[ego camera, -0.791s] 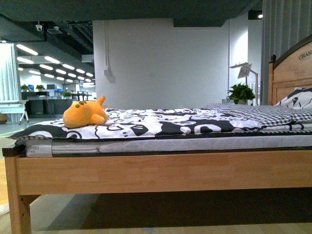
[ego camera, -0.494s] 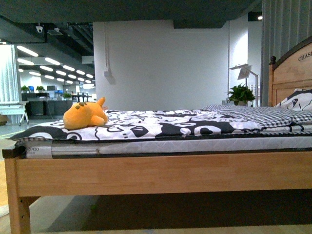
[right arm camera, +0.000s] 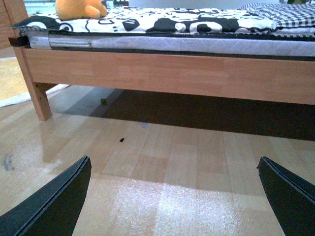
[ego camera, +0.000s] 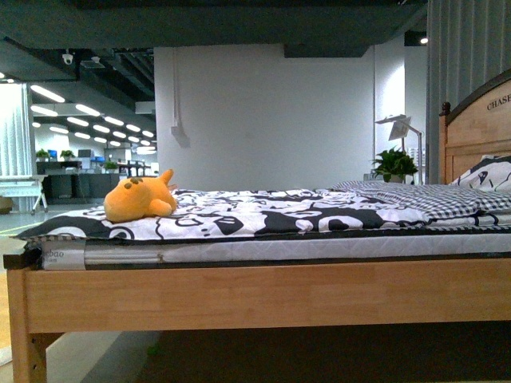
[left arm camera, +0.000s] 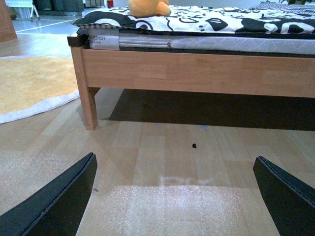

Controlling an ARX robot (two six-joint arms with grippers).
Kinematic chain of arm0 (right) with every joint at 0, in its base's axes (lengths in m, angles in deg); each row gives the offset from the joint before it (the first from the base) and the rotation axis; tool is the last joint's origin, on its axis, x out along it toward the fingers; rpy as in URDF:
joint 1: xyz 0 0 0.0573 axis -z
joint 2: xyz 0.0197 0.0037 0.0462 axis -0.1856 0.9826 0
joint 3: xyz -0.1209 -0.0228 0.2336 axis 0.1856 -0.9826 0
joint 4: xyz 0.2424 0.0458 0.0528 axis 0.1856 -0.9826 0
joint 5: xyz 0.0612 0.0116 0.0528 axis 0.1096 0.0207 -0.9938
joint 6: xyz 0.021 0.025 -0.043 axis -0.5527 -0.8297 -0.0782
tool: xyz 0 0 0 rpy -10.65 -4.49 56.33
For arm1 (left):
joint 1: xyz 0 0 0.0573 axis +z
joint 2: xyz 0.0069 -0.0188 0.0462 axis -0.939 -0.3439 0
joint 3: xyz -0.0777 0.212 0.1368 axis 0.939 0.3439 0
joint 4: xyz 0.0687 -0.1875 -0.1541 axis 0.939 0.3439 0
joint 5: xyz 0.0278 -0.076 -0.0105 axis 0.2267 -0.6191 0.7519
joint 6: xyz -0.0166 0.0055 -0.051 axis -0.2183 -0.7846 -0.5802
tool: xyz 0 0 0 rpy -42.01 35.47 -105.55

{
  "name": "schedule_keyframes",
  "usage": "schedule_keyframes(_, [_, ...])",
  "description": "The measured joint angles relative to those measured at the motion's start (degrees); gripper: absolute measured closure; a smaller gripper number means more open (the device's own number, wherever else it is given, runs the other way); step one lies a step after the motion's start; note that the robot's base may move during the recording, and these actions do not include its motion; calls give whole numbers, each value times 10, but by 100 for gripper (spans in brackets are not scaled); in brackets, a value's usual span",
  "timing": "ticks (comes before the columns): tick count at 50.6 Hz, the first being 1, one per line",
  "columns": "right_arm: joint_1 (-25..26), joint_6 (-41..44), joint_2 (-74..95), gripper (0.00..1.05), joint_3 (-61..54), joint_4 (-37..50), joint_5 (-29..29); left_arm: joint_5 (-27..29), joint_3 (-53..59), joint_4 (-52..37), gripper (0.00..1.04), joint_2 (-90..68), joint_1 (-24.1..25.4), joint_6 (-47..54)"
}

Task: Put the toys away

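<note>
An orange-yellow plush toy (ego camera: 137, 199) with dark spots on top lies on the black-and-white bedspread near the foot end of the bed. It also shows at the edge of the left wrist view as the toy (left arm camera: 148, 7) and of the right wrist view as the toy (right arm camera: 80, 8). Neither arm appears in the front view. My left gripper (left arm camera: 174, 194) hangs open low over the wooden floor, well short of the bed. Likewise my right gripper (right arm camera: 174, 196) is open over the floor, nothing between its dark fingers (right arm camera: 54, 206).
The wooden bed frame (ego camera: 263, 294) spans the front view, headboard (ego camera: 479, 128) at right, checked pillows (ego camera: 447, 195) near it. A potted plant (ego camera: 394, 165) and lamp stand behind. A yellow rug (left arm camera: 29, 83) lies left of the bed leg (left arm camera: 88, 105). Small debris (left arm camera: 194, 145) dots the floor.
The front view has shifted slightly: the bed and toy sit a little lower in the picture and more of the ceiling shows. The toy has not moved on the bed.
</note>
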Motion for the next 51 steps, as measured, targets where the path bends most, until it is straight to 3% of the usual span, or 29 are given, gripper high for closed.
schedule_keyframes(51, [0, 0, 0, 0, 0, 0, 0, 0, 0, 0, 6, 0, 0, 0])
